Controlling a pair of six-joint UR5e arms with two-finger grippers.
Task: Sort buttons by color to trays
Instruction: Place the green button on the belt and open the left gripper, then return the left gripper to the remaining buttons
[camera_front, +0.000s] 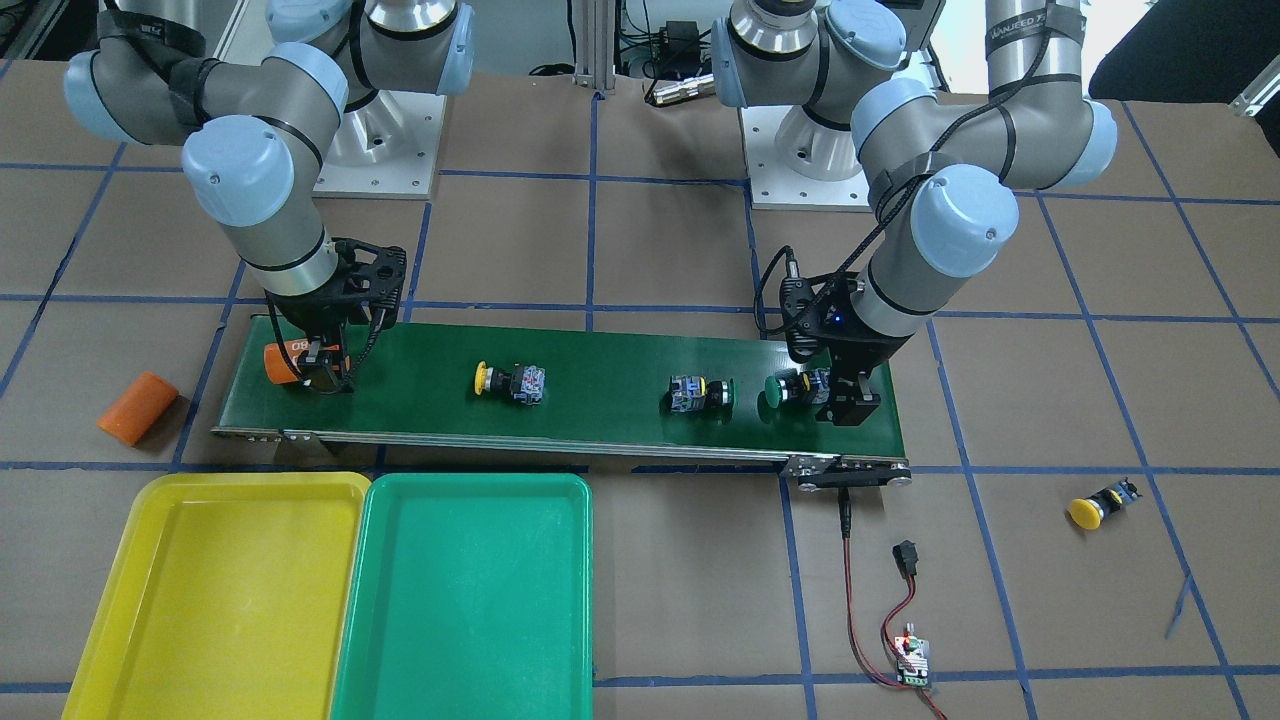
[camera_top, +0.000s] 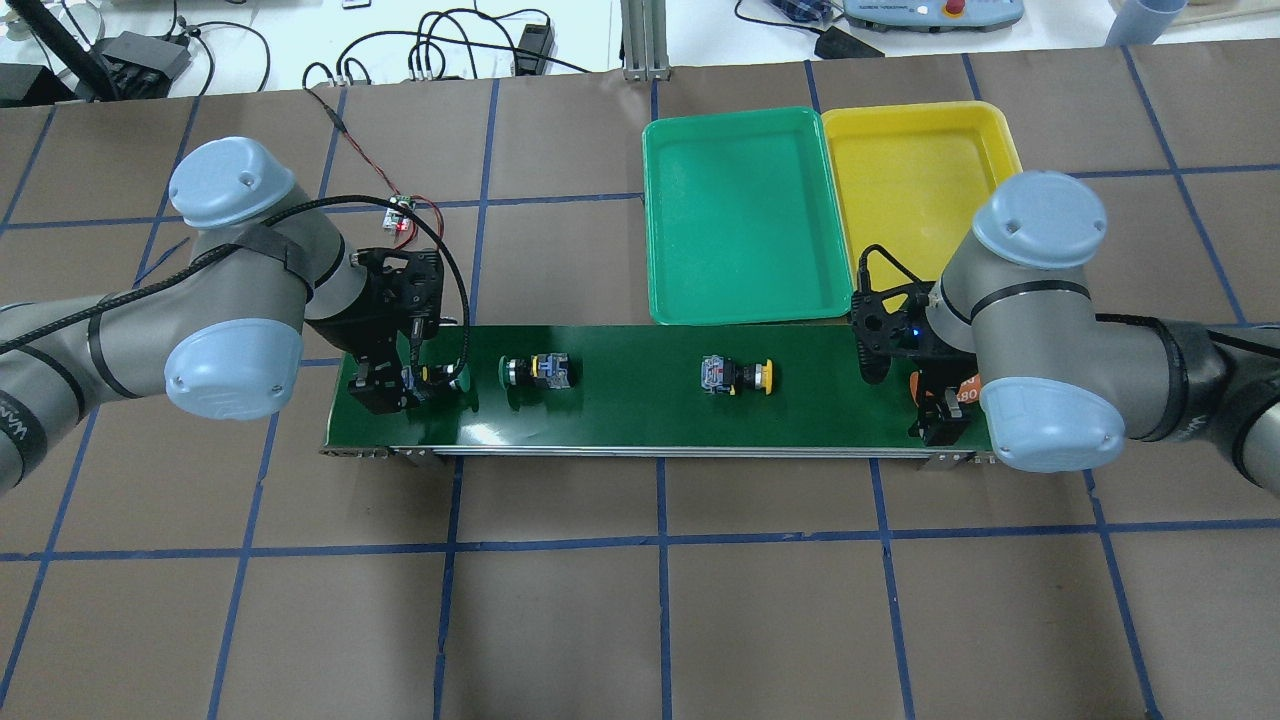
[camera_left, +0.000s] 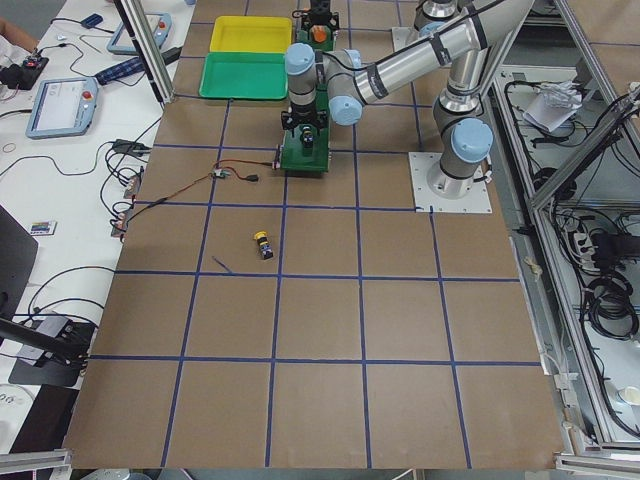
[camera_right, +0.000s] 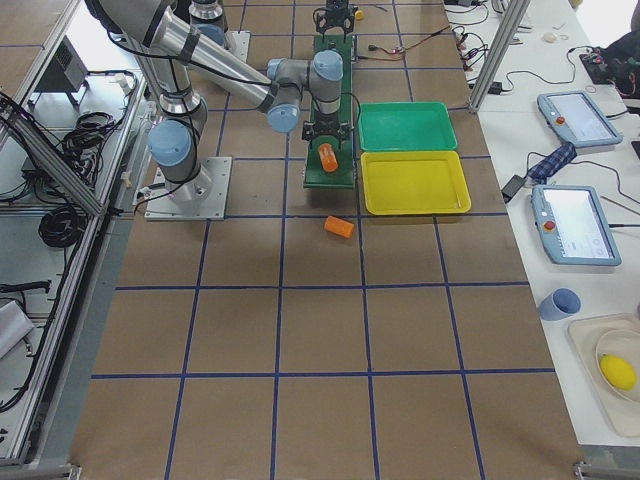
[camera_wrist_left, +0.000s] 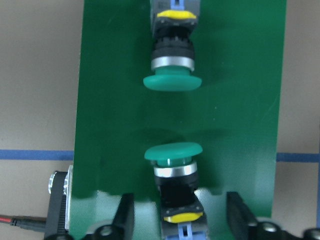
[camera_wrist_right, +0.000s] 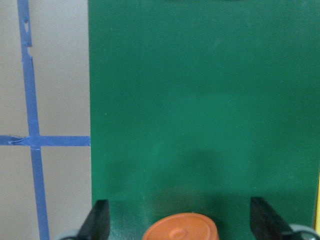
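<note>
Bright, even overhead light; soft, short shadows; wrist views slightly blurred

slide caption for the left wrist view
Left gripper open, straddling a green button on the belt, another green button just ahead

Left hand (camera_front: 848, 405) is down on one end of the belt (camera_front: 600, 410). Its fingers (camera_wrist_left: 125, 217) spread around a green button (camera_wrist_left: 173, 152), slack on both sides. Second green button (camera_wrist_left: 172, 82) lies just ahead, cap to cap, narrow gap: it blocks a straight run along the belt. Past it, open belt up to the yellow button (camera_front: 505, 380), more open belt beyond. Right hand (camera_front: 320, 375) straddles an orange cylinder (camera_wrist_right: 180, 229) at the other end. Green tray (camera_front: 470, 482) and yellow tray (camera_front: 150, 495) sit rim to rim near the belt's operator-side edge, open from above. On the bench (camera_front: 680, 560): loose orange cylinder (camera_front: 138, 407) beside the right-arm end; controller board (camera_front: 912, 660) and loose yellow button (camera_front: 1098, 507) off the left-arm end.
</note>
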